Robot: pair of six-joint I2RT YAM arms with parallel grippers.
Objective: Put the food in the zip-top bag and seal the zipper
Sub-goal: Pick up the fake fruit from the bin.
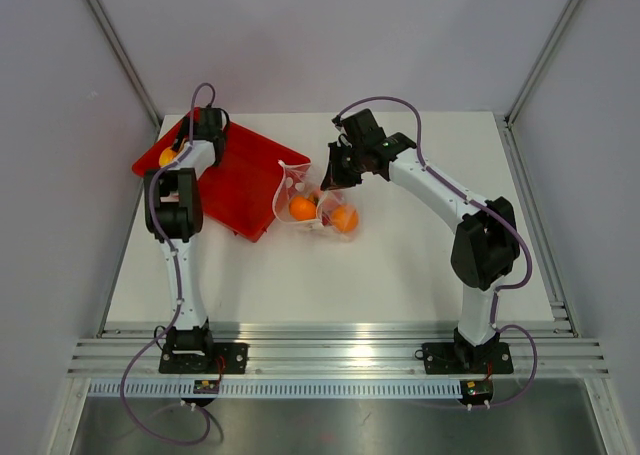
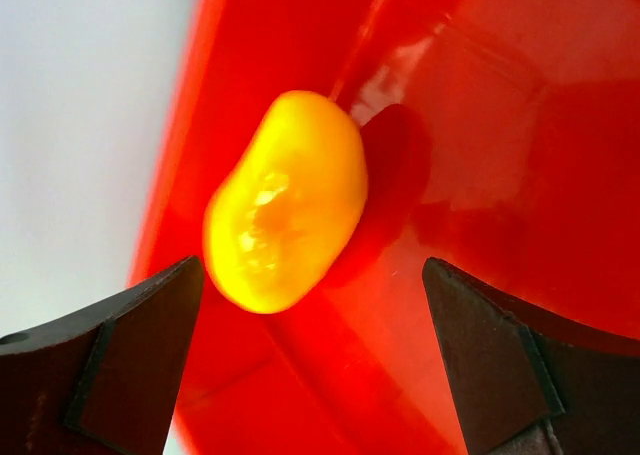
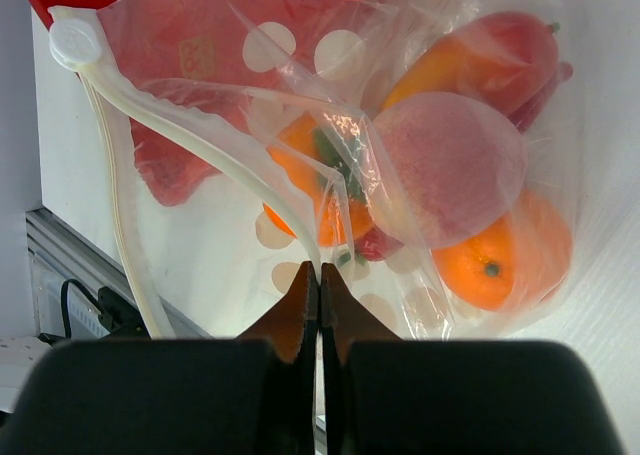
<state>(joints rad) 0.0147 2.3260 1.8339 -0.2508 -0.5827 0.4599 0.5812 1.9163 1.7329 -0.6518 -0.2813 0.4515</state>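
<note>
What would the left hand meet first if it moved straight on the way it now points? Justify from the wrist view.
The open left hand would probably meet the yellow-orange oval fruit first; it lies on the red tray, centred ahead. Depth is unclear.

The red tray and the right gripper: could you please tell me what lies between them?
The zip-top bag, with toy fruits inside, lies between the red tray and the right gripper; the top external view shows it.

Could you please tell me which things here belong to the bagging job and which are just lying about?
Job: zip-top bag; its zipper; two orange balls, pink ball and red-orange oval inside it; yellow oval fruit, not yet bagged.
Lying about: red tray under the yellow fruit.
</note>
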